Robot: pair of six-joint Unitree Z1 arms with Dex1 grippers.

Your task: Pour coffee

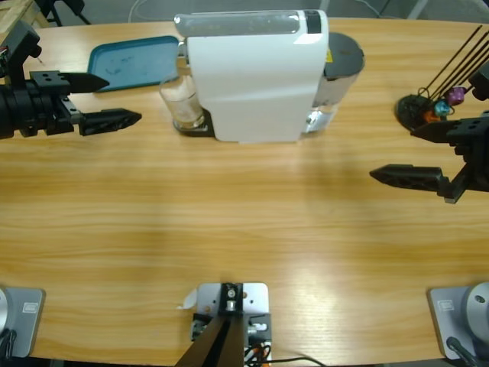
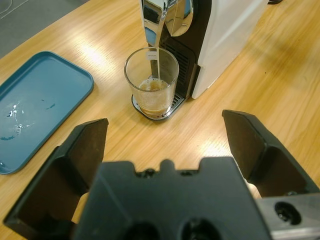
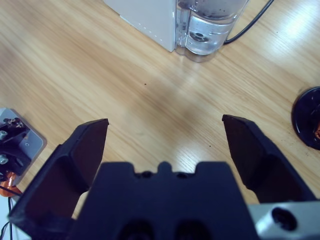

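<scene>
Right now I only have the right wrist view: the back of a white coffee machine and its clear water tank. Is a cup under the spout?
Observer: Yes, a clear drinking glass stands under the chrome spout.
Operator: Any coffee in it?
Observer: A shallow amber-brown layer of coffee lies at the bottom.
Operator: Where is the left tool?
Observer: The left tool faces the glass with its jaws open, not touching it.
</scene>
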